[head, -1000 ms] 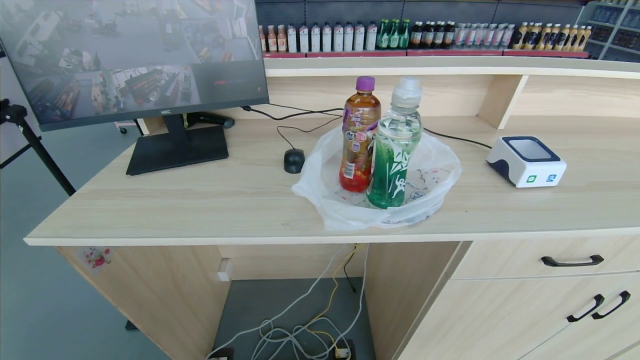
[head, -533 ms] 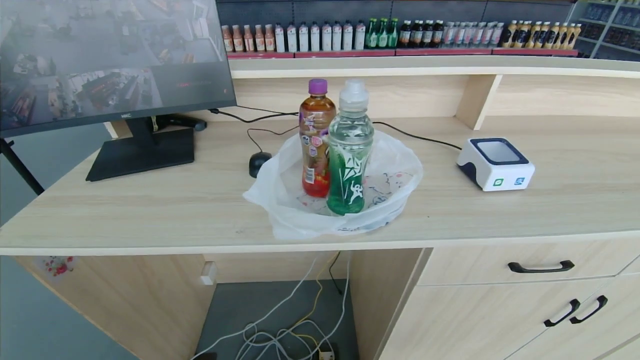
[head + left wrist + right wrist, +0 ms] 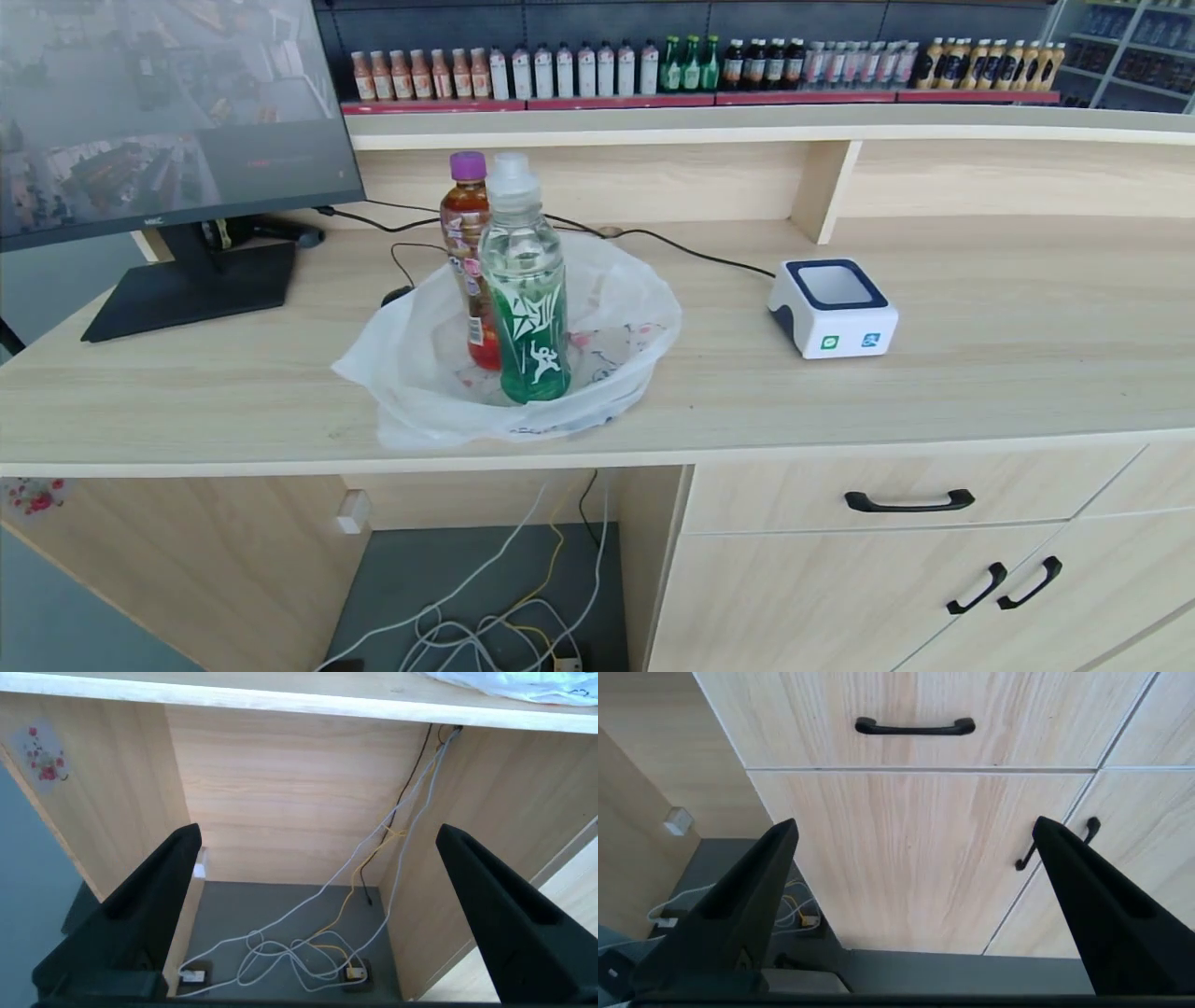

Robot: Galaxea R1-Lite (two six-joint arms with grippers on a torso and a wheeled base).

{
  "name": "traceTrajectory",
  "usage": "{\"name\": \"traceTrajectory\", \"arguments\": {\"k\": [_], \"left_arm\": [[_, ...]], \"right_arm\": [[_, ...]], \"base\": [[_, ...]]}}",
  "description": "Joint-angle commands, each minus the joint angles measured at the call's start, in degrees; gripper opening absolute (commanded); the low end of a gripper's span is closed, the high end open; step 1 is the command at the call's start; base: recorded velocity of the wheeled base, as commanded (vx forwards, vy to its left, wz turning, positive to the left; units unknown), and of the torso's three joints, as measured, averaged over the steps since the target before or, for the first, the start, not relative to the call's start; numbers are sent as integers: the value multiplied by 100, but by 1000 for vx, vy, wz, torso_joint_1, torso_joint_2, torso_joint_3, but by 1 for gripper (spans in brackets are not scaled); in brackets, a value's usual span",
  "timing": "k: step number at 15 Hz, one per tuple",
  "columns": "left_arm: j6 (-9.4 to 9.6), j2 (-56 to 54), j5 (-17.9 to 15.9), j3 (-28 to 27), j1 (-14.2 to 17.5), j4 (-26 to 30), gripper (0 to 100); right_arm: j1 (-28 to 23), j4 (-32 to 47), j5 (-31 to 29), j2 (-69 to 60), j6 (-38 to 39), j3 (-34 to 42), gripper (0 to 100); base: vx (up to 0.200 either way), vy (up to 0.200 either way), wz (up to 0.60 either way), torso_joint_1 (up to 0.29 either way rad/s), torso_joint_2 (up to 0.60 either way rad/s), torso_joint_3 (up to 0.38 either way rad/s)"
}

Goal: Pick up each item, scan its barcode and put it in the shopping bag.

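Head view: the purple-capped tea bottle (image 3: pixel 464 224) and the green-labelled clear bottle (image 3: pixel 525 289) stand upright, side by side, inside the shopping bag (image 3: pixel 616 308) on the bench (image 3: pixel 980 373). The bag mouth is spread to receive items. The barcode scanner (image 3: pixel 833 308) sits well apart, window up. Both items appear bagged. The left jaws and right jaws hang wide open and empty above bench level.

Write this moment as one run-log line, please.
shopping bag: on counter | green bottle, amber bottle: upright inside | scanner: beside bag, apart | left gripper: open | right gripper: open
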Motion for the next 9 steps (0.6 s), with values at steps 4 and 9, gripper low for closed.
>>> {"name": "traceTrajectory", "arguments": {"k": [4, 9], "left_arm": [[6, -1, 1, 0, 1, 0, 100], [6, -1, 1, 0, 1, 0, 100]], "right_arm": [[2, -1, -2, 33, 9, 0, 100], [2, -1, -2, 33, 9, 0, 100]], "base": [[0, -200, 0, 4, 2, 2], [0, -200, 0, 3, 3, 3]]}}
